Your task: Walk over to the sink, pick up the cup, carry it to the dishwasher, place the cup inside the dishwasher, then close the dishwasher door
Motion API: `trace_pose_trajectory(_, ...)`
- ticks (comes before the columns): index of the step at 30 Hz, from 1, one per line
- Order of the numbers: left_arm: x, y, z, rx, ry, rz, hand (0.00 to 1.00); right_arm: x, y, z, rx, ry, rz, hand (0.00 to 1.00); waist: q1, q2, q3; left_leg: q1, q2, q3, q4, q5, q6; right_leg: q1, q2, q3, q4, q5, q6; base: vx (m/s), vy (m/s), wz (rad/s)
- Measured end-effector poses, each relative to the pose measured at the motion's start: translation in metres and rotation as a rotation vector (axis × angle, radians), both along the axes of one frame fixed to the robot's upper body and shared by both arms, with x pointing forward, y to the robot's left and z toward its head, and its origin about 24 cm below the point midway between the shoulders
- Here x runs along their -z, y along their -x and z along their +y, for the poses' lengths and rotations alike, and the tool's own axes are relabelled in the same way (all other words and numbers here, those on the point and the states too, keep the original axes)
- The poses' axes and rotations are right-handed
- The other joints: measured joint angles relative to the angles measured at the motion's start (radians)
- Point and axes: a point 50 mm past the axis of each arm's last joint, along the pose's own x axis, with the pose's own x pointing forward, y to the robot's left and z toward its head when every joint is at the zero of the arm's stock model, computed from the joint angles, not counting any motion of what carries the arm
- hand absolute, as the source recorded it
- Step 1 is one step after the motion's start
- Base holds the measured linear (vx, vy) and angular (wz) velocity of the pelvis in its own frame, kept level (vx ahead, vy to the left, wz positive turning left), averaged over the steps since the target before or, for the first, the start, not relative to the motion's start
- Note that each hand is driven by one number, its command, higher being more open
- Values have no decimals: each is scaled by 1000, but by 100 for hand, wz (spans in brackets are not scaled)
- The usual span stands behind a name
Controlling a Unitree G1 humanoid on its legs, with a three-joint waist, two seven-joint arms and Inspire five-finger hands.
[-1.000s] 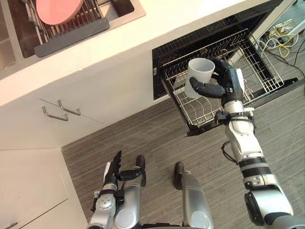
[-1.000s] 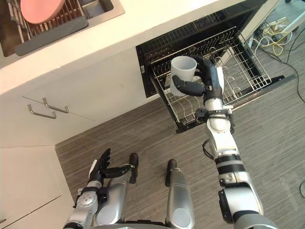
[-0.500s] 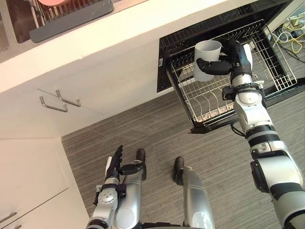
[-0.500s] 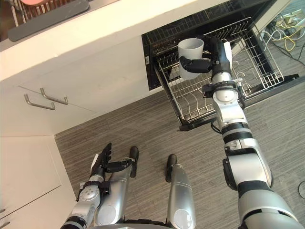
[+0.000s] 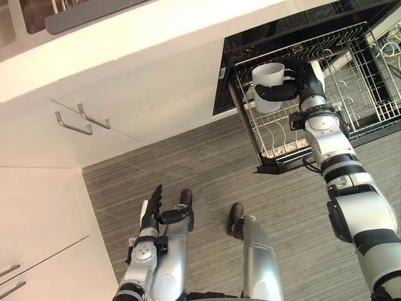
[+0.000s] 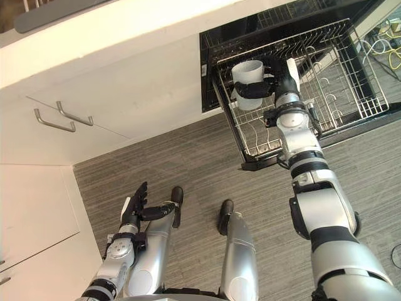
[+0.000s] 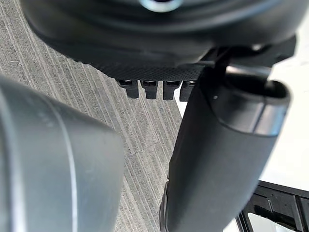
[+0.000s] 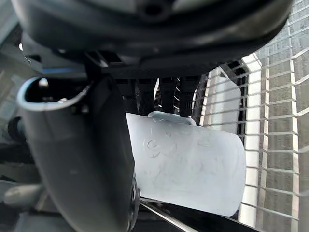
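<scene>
cup [image 5: 268,86] above dishwasher rack [image 5: 358,81], grey floor [image 5: 207,169]

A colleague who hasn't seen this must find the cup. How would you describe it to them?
Look at the open dishwasher under the counter, whose wire rack is pulled out. Above the rack's left part the right hand holds the cup, mouth up. It is the one pale, solid thing among thin wires.
</scene>
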Motion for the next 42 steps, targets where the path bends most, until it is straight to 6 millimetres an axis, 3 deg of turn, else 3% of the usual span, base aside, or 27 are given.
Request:
trace_pose_trajectory(4,0,-1,0,-10,-3,-2,100,10,-1,0,15,21,48,0,1,0,0,-2,-2,0,0,0,0,0,-6,-8,1,0,0,0,0,0)
trace_pose_trajectory(11,0,-1,0,-13,-4,-1,100,10,-2,-2,35,49,63,0,0,1,0,-1,-2,1,-1,1,0,0,-9,-9,2,0,0,0,0,0)
trace_pose_trajectory(12,0,-1,0,-15,-5,0,100,10,-2,-2,35,51,63,100,-1,1,-1,-1,-2,1,-2,1,-1,0,-10,-9,2,0,0,0,0,0)
trace_pose_trajectory(29,0,-9,-7,-5,-11,4,100,21,-4,6,54,24,85,100,-11,1,-4,9,-4,4,-32,22,-15,-1,-14,-12,-11,10,1,-2,-7,0)
trace_pose_trajectory(35,-2,-13,-15,-1,13,-5,100,21,-3,18,33,-24,48,100,-13,0,-6,21,-1,8,-43,30,-17,3,-13,-10,-17,20,1,-12,-18,-3)
trace_pose_trajectory(42,2,-11,-21,6,22,16,100,24,13,38,-33,-62,-70,100,-18,-2,-7,73,2,19,-91,50,-14,45,-7,-6,-52,36,-4,-27,-18,-2)
